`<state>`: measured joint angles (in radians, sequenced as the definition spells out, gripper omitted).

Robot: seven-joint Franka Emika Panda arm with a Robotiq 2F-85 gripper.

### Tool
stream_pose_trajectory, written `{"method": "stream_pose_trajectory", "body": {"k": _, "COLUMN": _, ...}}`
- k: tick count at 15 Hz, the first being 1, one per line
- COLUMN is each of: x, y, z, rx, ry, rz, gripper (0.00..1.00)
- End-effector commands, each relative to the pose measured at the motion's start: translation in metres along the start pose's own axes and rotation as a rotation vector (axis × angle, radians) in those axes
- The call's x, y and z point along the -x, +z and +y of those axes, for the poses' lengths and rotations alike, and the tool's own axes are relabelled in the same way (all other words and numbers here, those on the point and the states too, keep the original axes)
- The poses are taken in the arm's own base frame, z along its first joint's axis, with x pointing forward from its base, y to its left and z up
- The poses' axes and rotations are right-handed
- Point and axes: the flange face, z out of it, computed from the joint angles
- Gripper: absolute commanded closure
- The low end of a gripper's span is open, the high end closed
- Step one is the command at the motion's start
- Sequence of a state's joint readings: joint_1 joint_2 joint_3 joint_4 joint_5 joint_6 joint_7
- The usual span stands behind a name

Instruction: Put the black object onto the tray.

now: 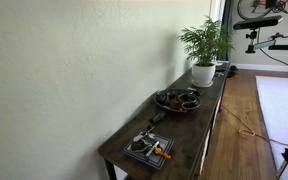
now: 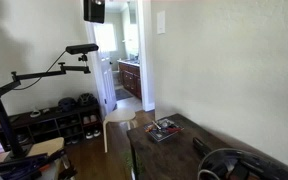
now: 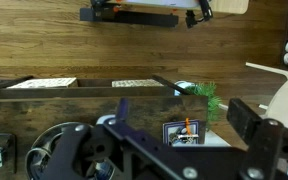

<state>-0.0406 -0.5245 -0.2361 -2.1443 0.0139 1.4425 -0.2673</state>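
Observation:
The black object (image 1: 156, 117) is a small dark oblong piece lying on the long dark table (image 1: 196, 135), between the two trays. It also shows in an exterior view (image 2: 198, 146), just beside the tray's rim. The tray (image 1: 177, 99) is the round dark dish with small dark and reddish items, and it also shows at the bottom edge (image 2: 234, 165). My gripper (image 3: 184, 112) is open and empty, high above the table and far from both. In the wrist view I cannot make out the black object behind the gripper's frame.
A square dark tray (image 1: 149, 147) with an orange-handled tool sits near the table's end; it also shows in an exterior view (image 2: 164, 129) and the wrist view (image 3: 184, 131). A potted plant (image 1: 205, 50) stands at the far end. An orange cable (image 1: 246, 128) lies on the wood floor.

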Motion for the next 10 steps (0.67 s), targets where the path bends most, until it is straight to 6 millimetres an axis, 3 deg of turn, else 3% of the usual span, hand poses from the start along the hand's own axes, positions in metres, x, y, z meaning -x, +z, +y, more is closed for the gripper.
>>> {"method": "stream_pose_trajectory", "body": {"k": 1, "x": -0.0001, "y": -0.0004, "z": 0.0001, "rx": 0.000, "ry": 0.000, "rz": -0.001, "gripper": 0.00}}
{"method": "stream_pose_trajectory", "body": {"k": 10, "x": -0.0076, "y": 0.0066, "z": -0.0022, "rx": 0.016, "ry": 0.007, "rz": 0.015, "gripper": 0.00}}
